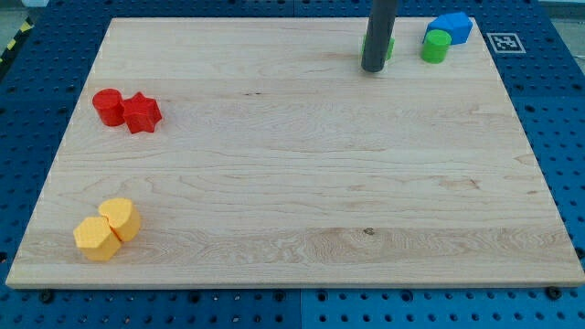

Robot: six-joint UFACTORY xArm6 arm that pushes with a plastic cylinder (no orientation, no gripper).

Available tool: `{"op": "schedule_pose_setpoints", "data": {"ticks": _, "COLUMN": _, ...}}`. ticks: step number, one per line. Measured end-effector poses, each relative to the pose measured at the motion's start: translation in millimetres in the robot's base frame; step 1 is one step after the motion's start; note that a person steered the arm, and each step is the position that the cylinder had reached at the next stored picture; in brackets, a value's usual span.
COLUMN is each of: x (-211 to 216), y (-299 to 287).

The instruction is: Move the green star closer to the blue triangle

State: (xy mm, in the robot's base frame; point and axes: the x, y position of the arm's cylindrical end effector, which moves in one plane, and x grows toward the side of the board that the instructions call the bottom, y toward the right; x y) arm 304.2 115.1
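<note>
Where pale wooden board (292,183) meets blue pegboard (27,119) (perforated), tip (372,68) hides green block (390,47)

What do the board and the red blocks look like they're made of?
The board looks like pale wood with a matte finish: grain lines and a small knot show. The red cylinder and red star look like painted wood or plastic, with even colour and a soft sheen; I can't tell which. My tip is far from them.

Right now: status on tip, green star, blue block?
My tip at the view's top, hard against the green star, which is mostly hidden behind the rod. Blue block off to the view's right. Green cylinder sits between them.
</note>
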Motion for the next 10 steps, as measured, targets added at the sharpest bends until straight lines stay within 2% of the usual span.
{"op": "schedule_pose_setpoints", "data": {"ticks": 1, "x": -15.2, "y": 0.8}}
{"op": "schedule_pose_setpoints", "data": {"ticks": 2, "x": -49.2, "y": 0.7}}
{"op": "schedule_pose_setpoints", "data": {"ticks": 3, "x": -50.7, "y": -13.0}}
{"op": "schedule_pose_setpoints", "data": {"ticks": 4, "x": -69.9, "y": -49.3}}
{"op": "schedule_pose_setpoints", "data": {"ticks": 5, "x": -97.6, "y": -43.0}}
{"op": "schedule_pose_setpoints", "data": {"ticks": 8, "x": -97.8, "y": 16.5}}
{"op": "schedule_pose_setpoints", "data": {"ticks": 9, "x": -98.7, "y": 14.0}}
{"op": "schedule_pose_setpoints", "data": {"ticks": 10, "x": -95.0, "y": -14.7}}
